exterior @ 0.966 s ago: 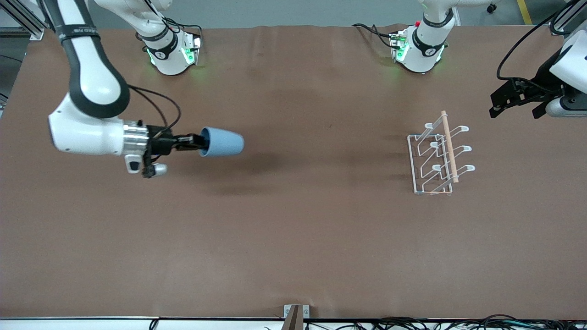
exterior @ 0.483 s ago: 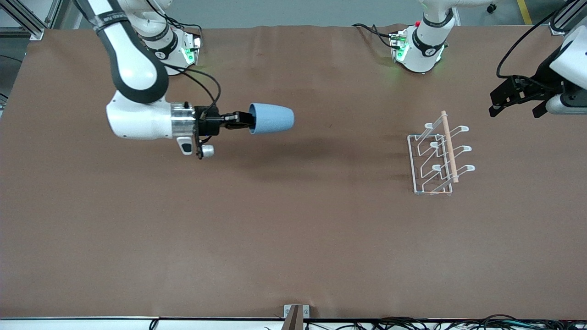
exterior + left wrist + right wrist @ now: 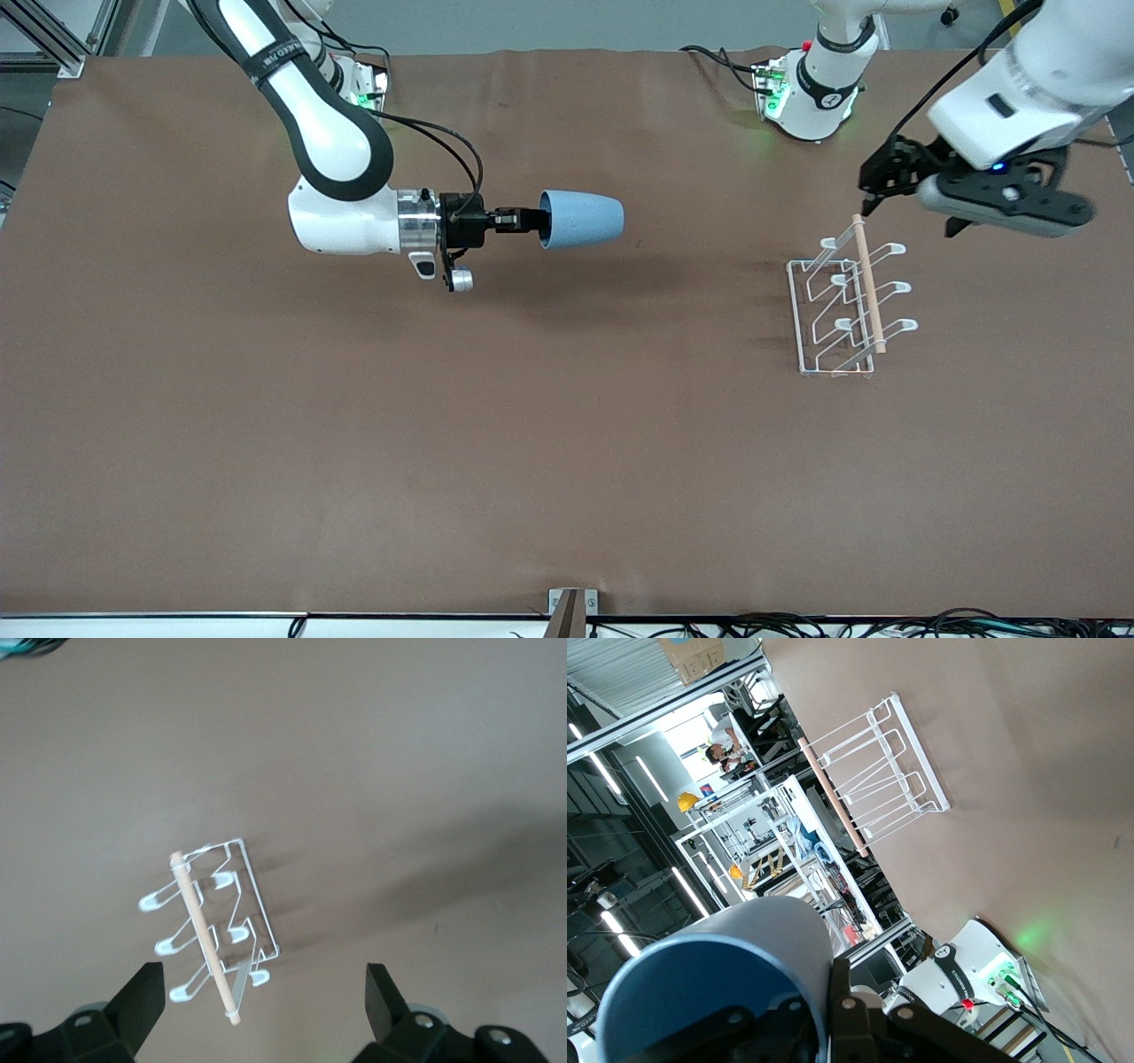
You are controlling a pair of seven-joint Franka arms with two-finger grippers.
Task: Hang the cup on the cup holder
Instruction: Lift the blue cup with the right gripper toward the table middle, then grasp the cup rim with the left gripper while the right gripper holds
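1. Gripping the cup point(image 3: 581, 220) by its rim, my right gripper point(image 3: 530, 220) carries it on its side in the air over the bare middle of the table point(image 3: 532, 443), closed end pointing toward the left arm's end.
2. Pickup looks done; I judge the carry about halfway.
3. Cup holder point(image 3: 846, 301) sits well apart from the cup, at the left arm's end, all prongs empty.
4. Left gripper point(image 3: 264, 997) hovers over the holder's end nearest the bases, fingers spread, holding nothing.
5. Left to do, by my reckoning: hand the cup to the left gripper, then with that one finish the carry, tip the mouth onto a prong, let go.
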